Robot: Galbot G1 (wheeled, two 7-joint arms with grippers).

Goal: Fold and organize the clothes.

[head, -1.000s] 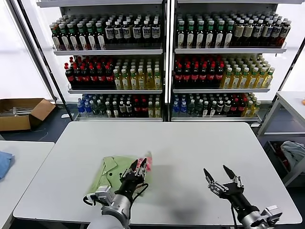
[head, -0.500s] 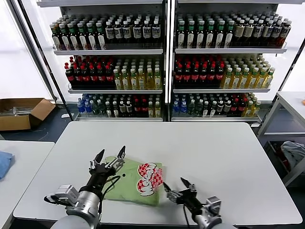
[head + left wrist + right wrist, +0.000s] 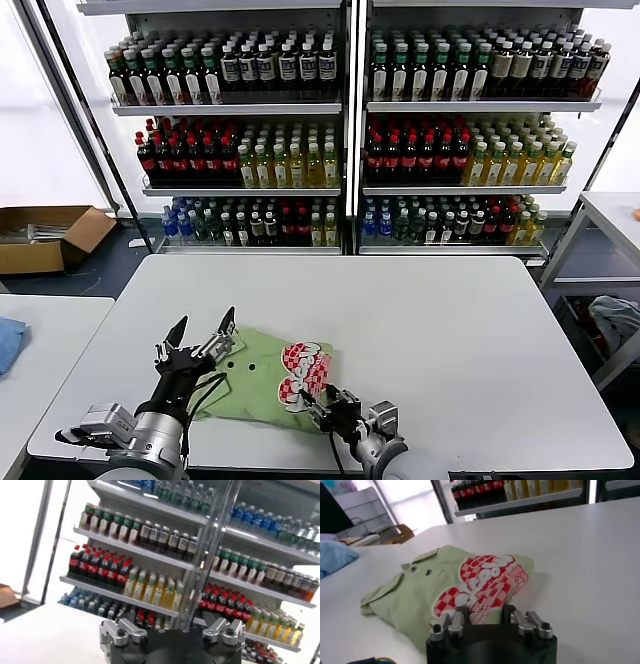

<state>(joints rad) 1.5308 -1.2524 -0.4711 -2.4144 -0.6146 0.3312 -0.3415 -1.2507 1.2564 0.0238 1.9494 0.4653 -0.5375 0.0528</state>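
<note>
We see one light green shirt [image 3: 262, 375] lying folded on the white table [image 3: 430, 330], toward the near edge and left of centre in the head view. Its collar [image 3: 395, 582] and two dark buttons [image 3: 420, 570] sit on the robot's left side of the bundle; the red-and-white checkered logo [image 3: 303, 372] faces up on the right side. In the right wrist view the logo [image 3: 480, 582] covers most of the upper fold, and the cloth looks fairly flat with a soft rumple along the collar edge.

The left gripper [image 3: 200, 338] hangs above the shirt's left edge, tilted up and away from the cloth. Its fingers are spread wide and hold nothing. The left wrist view looks out at the drink shelves [image 3: 165, 545], not at the table.

The right gripper [image 3: 318, 402] sits low at the shirt's near right corner, right at the logo's edge. Its fingers are apart, but we cannot tell whether they pinch the cloth; the right wrist view shows the tips of the fingers [image 3: 451, 625] against the logo.

Beyond the table stand shelves of bottles [image 3: 300, 140]. A blue cloth [image 3: 335, 557] lies on a side table [image 3: 35, 350] to the left, and a cardboard box [image 3: 45, 235] sits on the floor.
</note>
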